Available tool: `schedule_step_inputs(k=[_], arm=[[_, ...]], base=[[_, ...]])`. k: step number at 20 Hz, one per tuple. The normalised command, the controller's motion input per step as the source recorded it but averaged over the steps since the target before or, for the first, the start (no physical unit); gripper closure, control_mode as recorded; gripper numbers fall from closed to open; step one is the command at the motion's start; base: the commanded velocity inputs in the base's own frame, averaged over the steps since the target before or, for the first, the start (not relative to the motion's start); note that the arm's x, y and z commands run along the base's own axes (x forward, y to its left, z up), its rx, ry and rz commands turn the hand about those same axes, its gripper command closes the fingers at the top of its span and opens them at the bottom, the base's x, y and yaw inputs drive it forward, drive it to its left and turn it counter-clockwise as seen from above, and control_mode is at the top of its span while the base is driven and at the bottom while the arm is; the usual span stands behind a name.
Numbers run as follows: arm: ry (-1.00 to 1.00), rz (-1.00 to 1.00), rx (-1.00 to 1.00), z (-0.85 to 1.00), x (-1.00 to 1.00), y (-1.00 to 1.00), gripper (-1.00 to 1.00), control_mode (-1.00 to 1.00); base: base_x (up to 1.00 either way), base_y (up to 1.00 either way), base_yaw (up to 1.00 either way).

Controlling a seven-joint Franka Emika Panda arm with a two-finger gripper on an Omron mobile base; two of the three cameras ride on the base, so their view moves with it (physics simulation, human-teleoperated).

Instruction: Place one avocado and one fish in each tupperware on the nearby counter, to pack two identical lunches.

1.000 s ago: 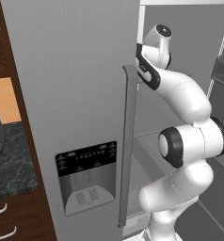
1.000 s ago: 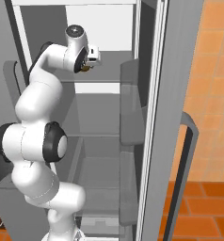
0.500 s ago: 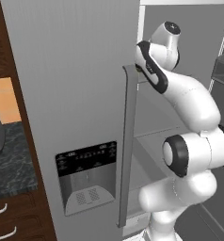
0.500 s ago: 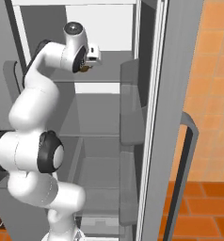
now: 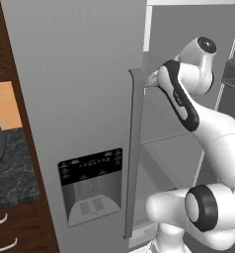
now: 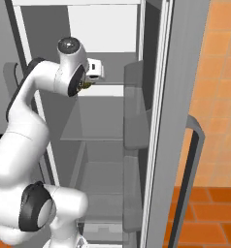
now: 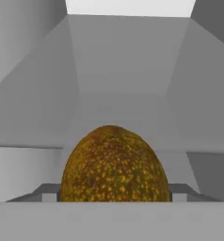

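hand view: speckled, egg-shaped avocado (image 7: 115, 164)

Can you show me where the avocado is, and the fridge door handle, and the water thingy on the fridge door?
avocado (image 7: 115, 164), hand view, middle of its speckled skin.
fridge door handle (image 5: 134, 153), left base view, middle of the grey bar.
water dispenser (image 5: 92, 185), left base view, its dark recess.

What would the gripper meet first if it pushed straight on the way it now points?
The avocado already sits right at the gripper, apparently clamped. Past it lies bare grey fridge shelf, then probably the fridge's back wall; depth is hard to judge.
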Motion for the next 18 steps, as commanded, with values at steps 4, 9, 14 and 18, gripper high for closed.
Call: schedule_step_inputs(k=[4,9,14,18], arm=[[0.31,-0.13,-0.04,-0.65,-0.85,-0.01,1.0,-1.0],[0.37,-0.15,0.0,-0.66,-0.66,0.0,1.0,-1.0],[0.27,-0.09,0.0,-0.64,-0.8,0.0,1.0,-1.0],[0.03,-0.04,0.01,-0.16,-0.49,-0.01,1.0,1.0]], base=[[0.0,0.0,0.0],[0.0,0.0,0.0],[0.0,0.0,0.0],[-0.5,-0.01,-0.04]])
